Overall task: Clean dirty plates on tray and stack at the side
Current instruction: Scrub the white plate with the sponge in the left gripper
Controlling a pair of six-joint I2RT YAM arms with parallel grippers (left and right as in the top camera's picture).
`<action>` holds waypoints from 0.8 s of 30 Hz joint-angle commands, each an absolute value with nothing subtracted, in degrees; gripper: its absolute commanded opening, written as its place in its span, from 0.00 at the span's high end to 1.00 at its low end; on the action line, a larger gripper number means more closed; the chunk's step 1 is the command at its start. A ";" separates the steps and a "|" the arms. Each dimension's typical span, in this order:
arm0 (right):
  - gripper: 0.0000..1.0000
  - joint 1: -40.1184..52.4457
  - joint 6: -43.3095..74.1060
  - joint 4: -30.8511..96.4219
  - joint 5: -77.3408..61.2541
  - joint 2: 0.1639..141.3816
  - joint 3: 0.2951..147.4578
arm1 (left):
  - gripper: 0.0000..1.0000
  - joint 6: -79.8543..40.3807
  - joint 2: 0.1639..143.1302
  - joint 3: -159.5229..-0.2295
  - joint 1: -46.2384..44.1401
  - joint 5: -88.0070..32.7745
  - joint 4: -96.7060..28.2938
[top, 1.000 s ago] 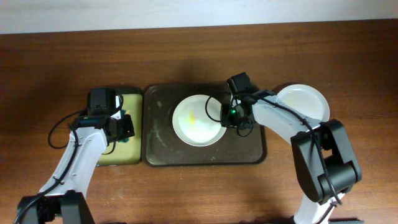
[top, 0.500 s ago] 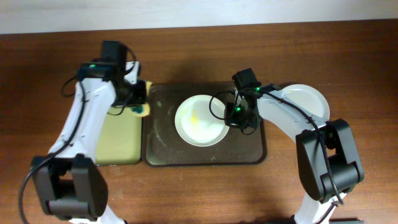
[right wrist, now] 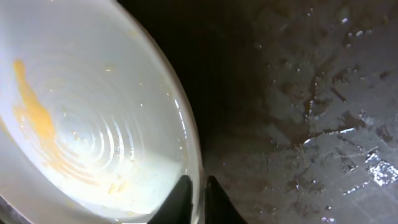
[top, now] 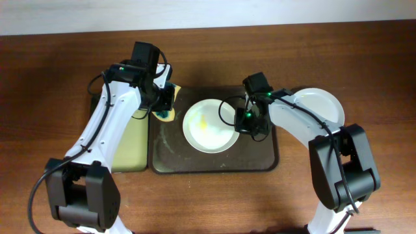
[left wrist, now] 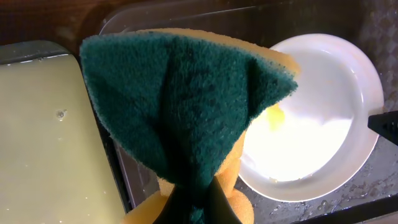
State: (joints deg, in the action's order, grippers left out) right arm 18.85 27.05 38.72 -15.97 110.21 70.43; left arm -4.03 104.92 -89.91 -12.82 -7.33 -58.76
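A white plate (top: 208, 127) with a yellow smear lies on the dark tray (top: 260, 159). It also shows in the left wrist view (left wrist: 323, 124) and the right wrist view (right wrist: 81, 124). My right gripper (top: 246, 123) is shut on the plate's right rim (right wrist: 198, 186). My left gripper (top: 162, 107) is shut on a green-and-yellow sponge (left wrist: 186, 106) and holds it over the tray's far left corner, left of the plate. Another white plate (top: 318, 107) lies on the table right of the tray.
A smaller tray with yellow lining (top: 127, 146) sits left of the dark tray; it shows in the left wrist view (left wrist: 43, 137). The dark tray's surface is wet and smudged (right wrist: 323, 124).
My left arm lifted the sponge from the yellow-lined tray and carried it right to the dark tray's far left corner. The right gripper and plate stayed nearly still.
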 commanded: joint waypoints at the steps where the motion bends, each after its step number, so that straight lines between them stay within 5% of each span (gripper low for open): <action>1: 0.94 19.18 27.24 38.61 -16.29 110.00 69.76 | 1.00 -2.94 105.06 -91.55 -13.15 -8.16 -58.81; 24: 0.96 19.53 27.24 38.13 -16.27 110.00 69.73 | 1.00 -5.15 118.02 -88.14 -21.39 -14.39 -48.77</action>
